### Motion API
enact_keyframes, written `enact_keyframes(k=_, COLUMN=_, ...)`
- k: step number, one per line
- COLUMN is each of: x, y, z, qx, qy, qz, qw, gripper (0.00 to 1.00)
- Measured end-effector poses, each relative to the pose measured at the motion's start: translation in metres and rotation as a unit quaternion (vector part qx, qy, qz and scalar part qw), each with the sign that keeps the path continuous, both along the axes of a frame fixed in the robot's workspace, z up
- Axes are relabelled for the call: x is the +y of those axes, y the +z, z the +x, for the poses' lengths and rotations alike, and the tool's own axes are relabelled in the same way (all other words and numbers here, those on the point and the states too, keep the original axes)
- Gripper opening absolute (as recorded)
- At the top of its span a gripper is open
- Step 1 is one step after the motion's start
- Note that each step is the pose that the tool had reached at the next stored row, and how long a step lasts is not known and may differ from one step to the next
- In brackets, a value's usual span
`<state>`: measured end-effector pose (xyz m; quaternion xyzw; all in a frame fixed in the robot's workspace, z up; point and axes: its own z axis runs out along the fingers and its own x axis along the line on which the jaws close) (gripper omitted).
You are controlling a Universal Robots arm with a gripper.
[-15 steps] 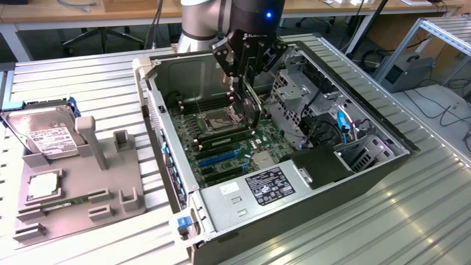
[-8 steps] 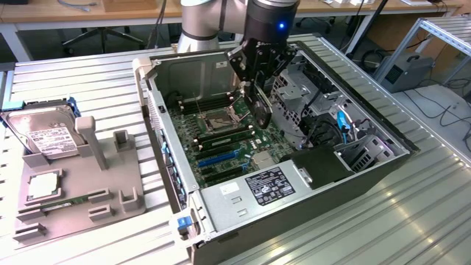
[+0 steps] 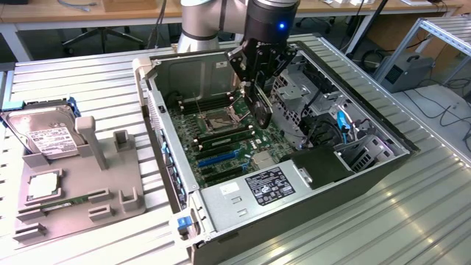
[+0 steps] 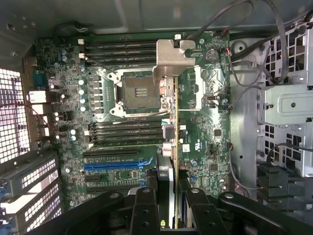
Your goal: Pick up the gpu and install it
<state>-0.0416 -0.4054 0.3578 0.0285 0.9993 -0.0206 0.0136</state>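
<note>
gripper [image 3: 256, 83] closed on gpu [image 3: 263, 113] | exterior: over open case [image 3: 331, 204] | wrist: edge-on above motherboard [image 4: 98, 98]

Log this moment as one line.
hand: shut on gpu | gpu: hanging over motherboard inside open case | install: not yet seated

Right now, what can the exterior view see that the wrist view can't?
Exterior view: the hard drive and green memory stick sitting on the grey holder beside the computer case, plus the arm above.
Wrist view: a straight-down look along the thin edge of the gpu to its silver bracket, and a bright vent grille.
Both: the hand gripping the gpu over the motherboard, near the processor socket.
</note>
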Motion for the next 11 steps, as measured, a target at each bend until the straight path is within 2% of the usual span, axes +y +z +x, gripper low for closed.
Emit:
enact_keyframes(k=5, x=0.0, y=0.0, z=0.0, qx=0.0, qy=0.01, qz=0.0, qw=1.0, gripper=0.27)
enact_keyframes(k=11, x=0.0, y=0.0, z=0.0, qx=0.0, qy=0.035, qz=0.0, qw=0.9994, gripper=0.27)
